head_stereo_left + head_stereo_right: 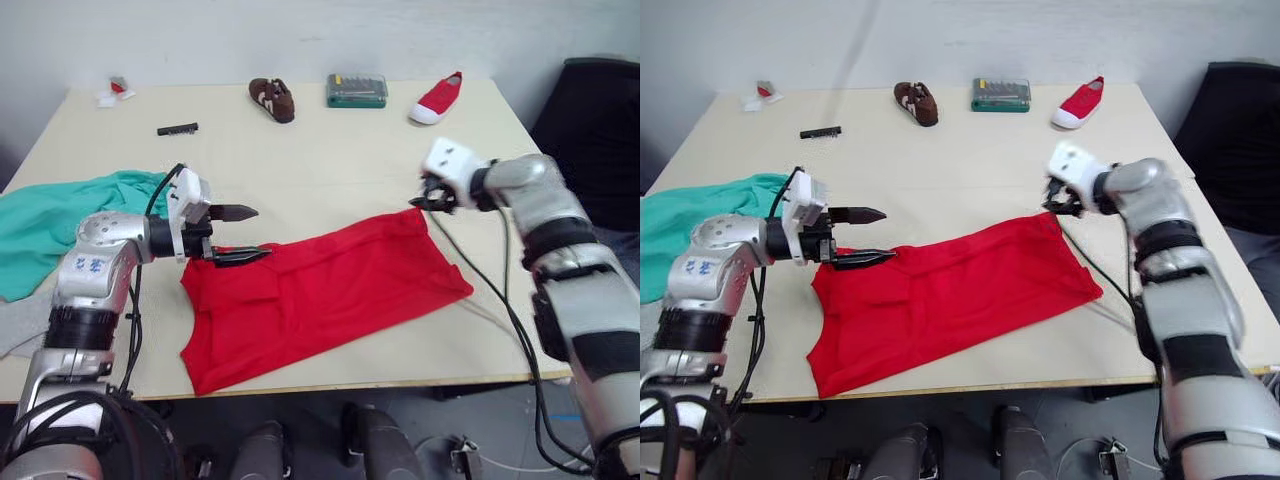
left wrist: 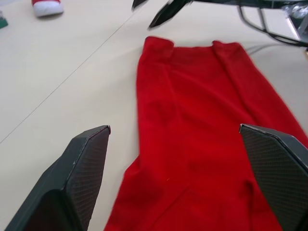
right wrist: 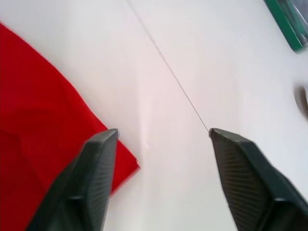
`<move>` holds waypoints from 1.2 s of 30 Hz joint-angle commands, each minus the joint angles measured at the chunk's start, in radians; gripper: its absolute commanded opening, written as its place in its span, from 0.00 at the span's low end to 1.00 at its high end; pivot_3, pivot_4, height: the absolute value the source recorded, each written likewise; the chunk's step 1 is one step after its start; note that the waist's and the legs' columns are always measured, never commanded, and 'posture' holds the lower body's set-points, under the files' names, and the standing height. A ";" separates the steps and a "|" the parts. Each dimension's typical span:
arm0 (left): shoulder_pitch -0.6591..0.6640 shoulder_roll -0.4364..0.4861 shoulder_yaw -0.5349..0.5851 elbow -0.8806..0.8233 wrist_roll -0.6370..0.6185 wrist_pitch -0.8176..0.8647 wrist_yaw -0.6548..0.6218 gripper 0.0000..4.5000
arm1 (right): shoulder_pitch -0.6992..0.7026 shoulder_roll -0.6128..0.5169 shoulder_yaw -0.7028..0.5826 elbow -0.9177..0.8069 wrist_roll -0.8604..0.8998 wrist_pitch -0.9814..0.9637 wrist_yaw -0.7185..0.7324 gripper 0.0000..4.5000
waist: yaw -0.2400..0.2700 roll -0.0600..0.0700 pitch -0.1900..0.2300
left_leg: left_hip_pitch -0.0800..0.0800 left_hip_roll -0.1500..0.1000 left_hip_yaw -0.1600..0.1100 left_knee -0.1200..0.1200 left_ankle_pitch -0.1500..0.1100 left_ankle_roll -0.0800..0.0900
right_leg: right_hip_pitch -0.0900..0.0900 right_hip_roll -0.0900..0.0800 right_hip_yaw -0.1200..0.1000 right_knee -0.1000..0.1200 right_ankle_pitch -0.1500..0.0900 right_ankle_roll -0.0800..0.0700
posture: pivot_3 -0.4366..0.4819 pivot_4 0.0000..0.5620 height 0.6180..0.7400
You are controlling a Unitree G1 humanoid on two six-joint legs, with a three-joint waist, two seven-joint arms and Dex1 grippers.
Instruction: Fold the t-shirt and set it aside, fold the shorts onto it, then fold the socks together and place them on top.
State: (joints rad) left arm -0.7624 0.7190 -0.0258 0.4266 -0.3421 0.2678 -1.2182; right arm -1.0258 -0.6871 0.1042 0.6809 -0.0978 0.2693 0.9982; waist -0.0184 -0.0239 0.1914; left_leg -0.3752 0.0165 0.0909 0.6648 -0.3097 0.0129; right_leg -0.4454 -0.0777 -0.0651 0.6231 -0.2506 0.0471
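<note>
I am seeing the t-shirt (image 1: 320,290) lying partly folded; both end effectors, left (image 1: 240,235) and right (image 1: 428,200), are hanging wide, empty; shorts (image 1: 50,225) are waiting unfolded.

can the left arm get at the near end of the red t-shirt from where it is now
Probably yes. The left gripper hangs open right at the t-shirt, its jaws straddling the cloth's edge in the left wrist view. Nothing lies between them; the shorts sit off to the side.
</note>
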 commanded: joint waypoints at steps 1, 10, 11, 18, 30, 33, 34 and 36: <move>-0.132 -0.022 -0.044 0.231 0.096 -0.121 -0.049 1.00 | 0.274 -0.068 -0.197 -0.684 0.171 0.643 -0.001 0.98 | 0.019 0.000 0.000 | -0.001 0.000 -0.001 0.000 0.000 0.001 | -0.001 0.000 -0.001 -0.001 0.000 0.000 | 0.48 0.27 1.00; -0.355 -0.142 -0.132 0.706 0.306 -0.394 -0.062 1.00 | 0.802 0.211 -0.569 -1.464 0.260 1.345 -0.259 0.99 | 0.019 -0.002 -0.001 | -0.012 0.000 -0.001 0.013 -0.008 0.013 | -0.007 -0.001 -0.004 -0.001 0.001 0.003 | 0.48 0.27 1.00; -0.363 -0.151 -0.136 0.729 0.322 -0.409 -0.058 1.00 | 0.847 0.248 -0.575 -1.495 0.273 1.345 -0.282 0.99 | 0.019 -0.001 -0.001 | -0.012 -0.001 -0.001 0.014 -0.009 0.013 | -0.008 0.000 -0.004 -0.001 0.002 0.004 | 0.48 0.27 1.00; -0.377 -0.171 -0.142 0.800 0.392 -0.474 -0.078 1.00 | 0.921 0.516 -0.589 -1.555 0.328 1.345 -0.471 0.99 | 0.015 -0.002 -0.001 | -0.012 -0.001 0.001 0.017 -0.009 0.015 | -0.008 0.000 -0.003 0.002 0.003 0.005 | 0.48 0.27 1.00; -0.365 -0.183 -0.141 0.837 0.467 -0.504 -0.049 0.55 | 0.662 0.753 -0.694 -1.294 0.328 1.345 -0.700 0.86 | 0.011 -0.005 -0.003 | -0.010 -0.001 0.000 0.017 -0.009 0.015 | -0.007 -0.001 -0.003 0.003 0.003 0.005 | 0.48 0.27 1.00; -0.364 -0.181 -0.142 0.837 0.477 -0.510 -0.045 0.35 | 0.642 0.753 -0.686 -1.274 0.340 1.345 -0.713 0.64 | 0.007 -0.006 -0.004 | -0.010 -0.001 0.001 0.017 -0.009 0.016 | -0.006 -0.001 -0.001 0.002 0.003 0.005 | 0.48 0.27 1.00; -0.364 -0.180 -0.141 0.838 0.480 -0.512 -0.043 0.28 | 0.641 0.749 -0.682 -1.270 0.344 1.345 -0.716 0.57 | 0.006 -0.006 -0.004 | -0.010 -0.001 0.000 0.017 -0.009 0.016 | -0.006 -0.001 -0.001 0.002 0.003 0.005 | 0.48 0.27 1.00; -0.365 -0.178 -0.138 0.840 0.483 -0.513 -0.042 0.15 | 0.638 0.738 -0.676 -1.264 0.349 1.345 -0.719 0.42 | 0.004 -0.006 -0.004 | -0.010 -0.001 0.000 0.017 -0.009 0.016 | -0.006 -0.001 0.000 0.003 0.003 0.005 | 0.48 0.27 1.00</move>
State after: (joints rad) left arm -1.1139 0.5328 -0.1662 1.2642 0.1241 -0.2416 -1.2696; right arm -0.3892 0.0502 -0.5926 -0.6090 0.2258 1.5941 0.2815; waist -0.0142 -0.0298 0.1875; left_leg -0.3849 0.0156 0.0906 0.6813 -0.3185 0.0285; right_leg -0.4511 -0.0785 -0.0656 0.6258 -0.2475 0.0520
